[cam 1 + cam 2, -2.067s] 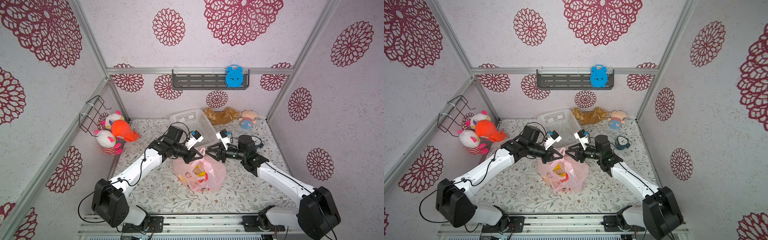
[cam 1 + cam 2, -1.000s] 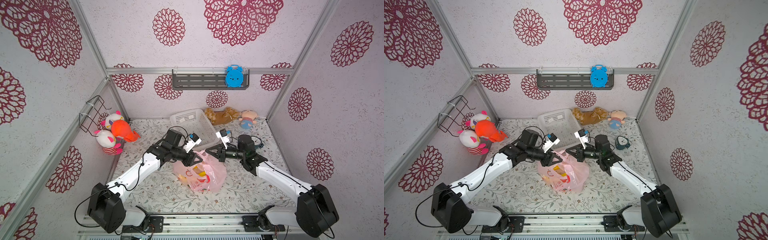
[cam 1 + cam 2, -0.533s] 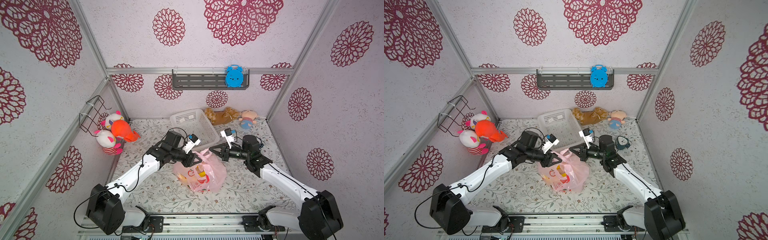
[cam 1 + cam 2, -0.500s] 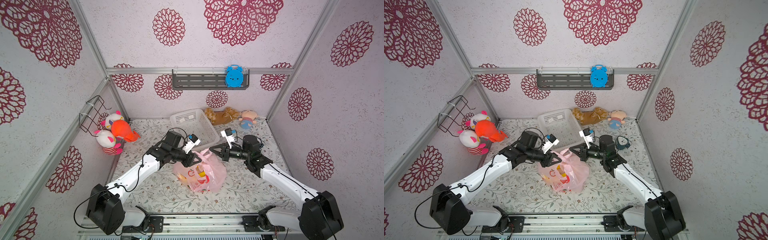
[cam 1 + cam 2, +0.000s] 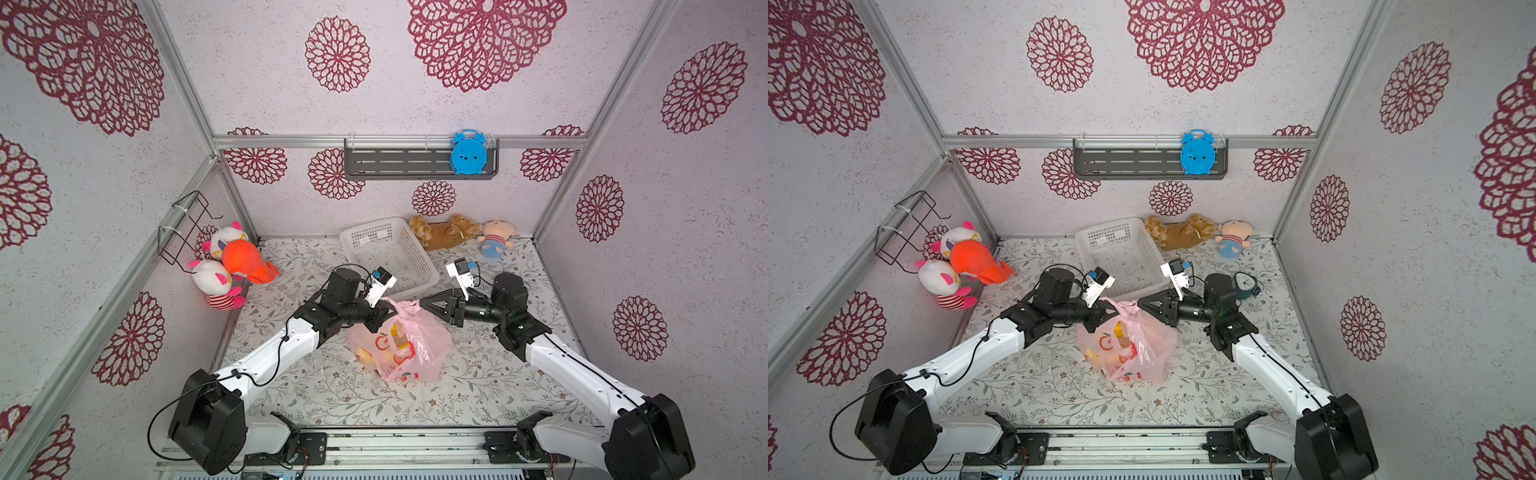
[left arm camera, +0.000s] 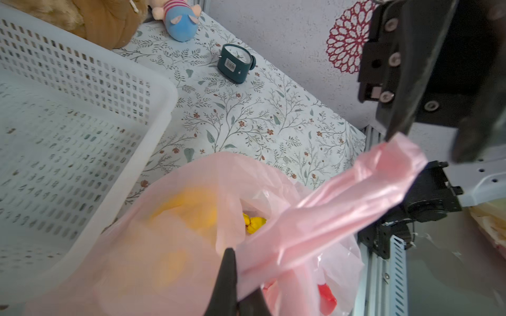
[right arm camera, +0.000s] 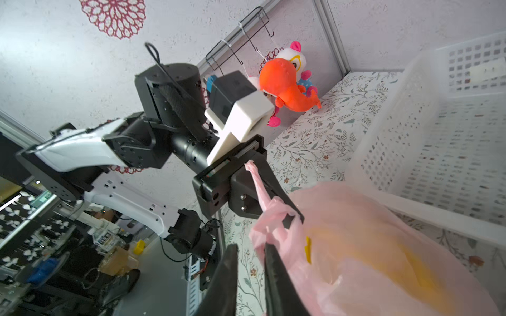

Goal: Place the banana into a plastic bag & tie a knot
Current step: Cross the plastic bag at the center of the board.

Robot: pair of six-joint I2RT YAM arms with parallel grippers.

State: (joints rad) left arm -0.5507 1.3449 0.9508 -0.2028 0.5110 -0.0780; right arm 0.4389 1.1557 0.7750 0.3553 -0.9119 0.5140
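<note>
The pink plastic bag (image 5: 415,345) sits on the flowered table between my arms in both top views, also (image 5: 1138,349). The banana (image 6: 254,223) shows yellow through its mouth. My left gripper (image 6: 241,276) is shut on a pink handle strip (image 6: 342,208), which stretches across to the tip of my right gripper (image 5: 426,301). In the right wrist view the strips cross in a twist (image 7: 275,212) by the left fingers (image 7: 273,183); whether it is a tight knot I cannot tell. My right gripper (image 7: 250,257) is slightly open beside the bag, with mostly tablecloth showing in its gap.
A white mesh basket (image 5: 390,253) stands right behind the bag. A teal alarm clock (image 5: 1246,284) lies by the right arm. Plush toys lie at the back (image 5: 442,230) and hang at the left wall (image 5: 237,259). The rail edge (image 5: 395,436) runs along the front.
My left gripper has shut on the handle strip. My right gripper, shut a second ago, has opened a little, let go of the pink plastic and drawn back to the right.
</note>
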